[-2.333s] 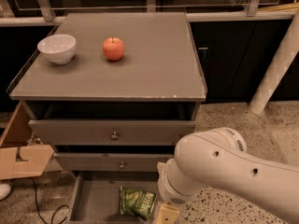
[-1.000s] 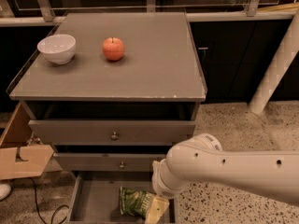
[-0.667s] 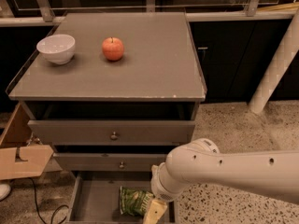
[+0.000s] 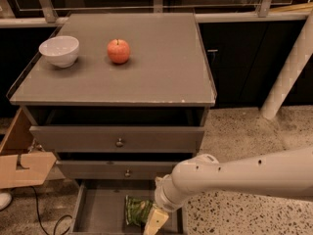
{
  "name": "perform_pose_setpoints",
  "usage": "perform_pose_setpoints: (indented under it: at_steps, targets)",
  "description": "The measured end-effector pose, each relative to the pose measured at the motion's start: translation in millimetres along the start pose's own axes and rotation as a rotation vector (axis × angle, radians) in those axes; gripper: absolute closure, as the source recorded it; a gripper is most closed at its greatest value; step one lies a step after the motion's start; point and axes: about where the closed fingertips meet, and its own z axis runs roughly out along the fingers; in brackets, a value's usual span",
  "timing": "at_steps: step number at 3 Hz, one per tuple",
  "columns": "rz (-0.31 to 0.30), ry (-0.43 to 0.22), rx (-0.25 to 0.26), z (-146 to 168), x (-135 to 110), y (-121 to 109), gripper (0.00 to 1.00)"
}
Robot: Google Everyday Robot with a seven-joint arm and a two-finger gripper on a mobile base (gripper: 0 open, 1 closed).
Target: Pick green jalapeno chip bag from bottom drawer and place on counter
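One crinkly, shiny green jalapeno chip bag (image 4: 136, 210) lies in the flat grey bottom drawer (image 4: 98, 213), the gripper (image 4: 155, 223) just beside it, its grip impossible to tell. One round apple (image 4: 119, 51) and one smooth bowl (image 4: 59, 51) sit on the counter (image 4: 161, 65).

Light here is soft and comes from overhead, so the counter (image 4: 161, 67) is an even mid grey with no glare. The apple (image 4: 119, 51) and the bowl (image 4: 59, 50) only throw small fuzzy shadows at their bases. The white arm (image 4: 254, 175) is easily the brightest thing. It's dim lower down: the claw (image 4: 154, 223) sits in shade in the bottom drawer (image 4: 98, 212), right by the green jalapeno chip bag (image 4: 136, 210). The gaps above the drawers and the back wall go nearly black.
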Motion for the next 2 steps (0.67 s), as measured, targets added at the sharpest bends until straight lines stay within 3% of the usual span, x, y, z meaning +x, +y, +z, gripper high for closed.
perform_pose_setpoints:
  at_steps: [1, 2]
  targets:
    - [0.007, 0.009, -0.024, 23, 9, 2, 0.00]
    - [0.011, 0.055, 0.027, 64, 32, -28, 0.00]
